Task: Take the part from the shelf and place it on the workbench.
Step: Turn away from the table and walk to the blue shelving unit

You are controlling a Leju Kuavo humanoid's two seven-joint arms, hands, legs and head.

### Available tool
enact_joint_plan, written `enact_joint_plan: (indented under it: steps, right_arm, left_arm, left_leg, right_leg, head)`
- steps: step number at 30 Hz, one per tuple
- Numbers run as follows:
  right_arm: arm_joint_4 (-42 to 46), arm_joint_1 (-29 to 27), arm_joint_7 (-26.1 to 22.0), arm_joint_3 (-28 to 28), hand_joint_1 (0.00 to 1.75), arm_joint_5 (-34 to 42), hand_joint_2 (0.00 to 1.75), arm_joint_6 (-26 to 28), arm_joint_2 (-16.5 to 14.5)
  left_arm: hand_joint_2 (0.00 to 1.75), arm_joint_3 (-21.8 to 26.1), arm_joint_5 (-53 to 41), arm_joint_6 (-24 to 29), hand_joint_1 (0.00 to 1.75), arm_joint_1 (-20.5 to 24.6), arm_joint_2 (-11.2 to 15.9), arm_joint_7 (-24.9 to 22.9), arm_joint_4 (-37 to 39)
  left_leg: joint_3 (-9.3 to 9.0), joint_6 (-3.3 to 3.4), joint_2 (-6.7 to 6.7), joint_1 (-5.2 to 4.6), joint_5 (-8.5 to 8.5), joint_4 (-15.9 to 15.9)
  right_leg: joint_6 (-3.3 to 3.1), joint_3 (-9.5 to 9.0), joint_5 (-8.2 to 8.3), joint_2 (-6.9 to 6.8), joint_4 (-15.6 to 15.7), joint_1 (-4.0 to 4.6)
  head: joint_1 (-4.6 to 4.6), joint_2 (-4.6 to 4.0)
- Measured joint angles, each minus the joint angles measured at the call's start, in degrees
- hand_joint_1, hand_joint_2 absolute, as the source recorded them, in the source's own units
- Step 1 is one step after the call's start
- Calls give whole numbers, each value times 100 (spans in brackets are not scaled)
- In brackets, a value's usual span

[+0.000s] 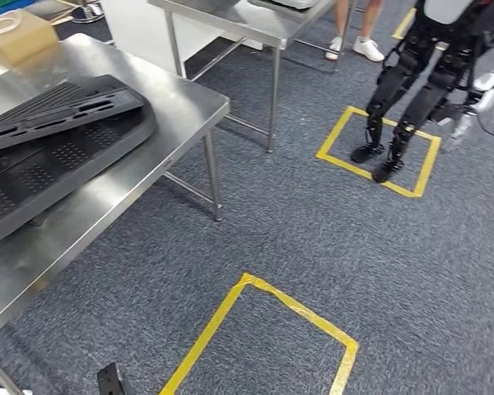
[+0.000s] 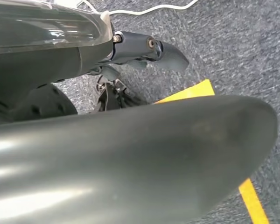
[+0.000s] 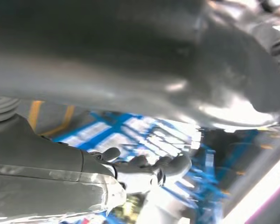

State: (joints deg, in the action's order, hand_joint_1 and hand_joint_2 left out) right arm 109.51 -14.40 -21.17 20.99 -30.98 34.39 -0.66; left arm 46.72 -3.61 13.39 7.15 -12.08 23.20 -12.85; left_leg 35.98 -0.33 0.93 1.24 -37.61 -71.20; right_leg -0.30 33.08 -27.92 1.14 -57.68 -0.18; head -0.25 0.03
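Reading the head view, you see two black panels (image 1: 52,140) stacked flat on the steel bench (image 1: 188,123) at the left, the upper one lying askew across the lower. No shelf is in view. My judgement: these panels are the parts, so a placing step may already be done, but you cannot confirm which panel is the task's own.

Left hand (image 2: 131,154): it hangs over the carpet, dark fingers (image 2: 166,53) stretched out apart from the thumb, nothing between them. Right hand (image 3: 96,177): the picture is smeared with motion blur, so I cannot tell whether it is wide, closed or carrying anything.

Edges and room:
- The bench corner juts toward the open carpet, with its leg (image 1: 212,177) just beneath; keep it in mind on any turn to the left.
- A taped yellow square (image 1: 294,309) lies near, on open floor.
- Another robot (image 1: 418,82) stands in a second taped square at the far right, well apart.
- A second table (image 1: 263,29) and a person's feet (image 1: 369,49) are at the far side.
- A white cable (image 2: 149,9) trails on the carpet near the left hand: a possible snag for the feet.
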Motion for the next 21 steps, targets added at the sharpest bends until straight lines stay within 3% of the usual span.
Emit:
enact_joint_plan:
  steps: [1,2,4,6,8,10,12,14,15,16,17,18,21]
  right_arm:
    - [-159,33,-32,268,0,94,0,-176,-5]
    - [-371,85,-88,593,0,177,0,-375,-10]
    - [-935,244,-293,1375,0,247,0,-786,-30]
    - [-1735,516,-581,2288,0,160,0,-1057,-45]
    - [-2669,811,-763,3195,0,5,0,-1067,-44]
    - [-3580,1004,-790,3948,0,-96,0,-940,-18]
    - [-4359,1148,-795,4486,0,-149,0,-841,12]
    - [-4975,1317,-709,4840,0,-232,0,-722,34]
    - [-5288,1401,-575,4972,0,-310,0,-629,47]
    - [-5607,1460,-387,5082,0,-395,0,-513,49]
    - [-5948,1493,-189,5185,0,-478,0,-394,46]
    - [-6267,1510,-4,5271,0,-545,0,-279,39]
    - [-7196,1573,460,5461,0,-714,0,-8,-20]
  left_arm:
    - [0,4,1,11,0,-7,3,-4,0]
    - [0,10,1,24,0,-14,6,-12,0]
    - [0,17,1,46,0,-25,12,-26,0]
    - [0,28,-1,61,0,-40,20,-42,0]
    - [0,45,-2,80,0,-55,26,-51,0]
    - [0,64,-1,97,0,-56,22,-45,0]
    - [0,78,1,103,0,-48,18,-36,0]
    - [0,101,1,111,0,-51,18,-27,0]
    - [0,119,1,124,0,-59,20,-21,0]
    - [0,138,1,142,0,-67,21,-12,0]
    - [0,151,1,160,0,-74,23,-2,0]
    - [0,160,1,174,0,-82,24,5,0]
    - [0,188,1,208,0,-101,24,13,0]
  left_leg:
    - [161,6,-28,-10,-51,-266]
    - [237,18,-42,-18,9,-342]
    - [89,53,-112,-18,425,147]
    - [-189,77,-366,12,756,840]
    - [-308,90,-538,14,798,1114]
    - [-333,126,-460,7,803,1156]
    - [-378,188,-326,24,811,1208]
    - [-420,234,-140,18,799,1242]
    - [-430,243,-40,12,786,1244]
    - [-437,244,50,10,770,1243]
    - [-448,237,127,9,753,1243]
    - [-467,222,192,11,732,1243]
    - [-567,124,377,14,646,1243]
  right_leg:
    - [-4,-4,-3,76,-1,5]
    - [-5,-12,-8,156,-2,9]
    - [11,-48,-29,324,-7,8]
    - [55,-64,-60,467,-27,7]
    - [122,-38,-66,581,-36,-12]
    - [190,-17,-63,679,-21,-41]
    - [250,48,-165,500,-164,-37]
    - [316,341,-454,135,-749,-38]
    - [346,551,-605,20,-1141,-53]
    - [369,725,-689,-36,-1453,-74]
    - [390,810,-674,-67,-1587,-97]
    - [405,773,-550,-94,-1485,-116]
    - [403,250,-30,-338,-411,-107]
  head:
    - [-1,0]
    - [-2,0]
    - [-2,-1]
    - [5,-1]
    - [5,-1]
    - [2,-1]
    - [18,-1]
    - [30,-1]
    - [31,-1]
    - [31,-1]
    - [31,0]
    - [31,1]
    - [32,0]
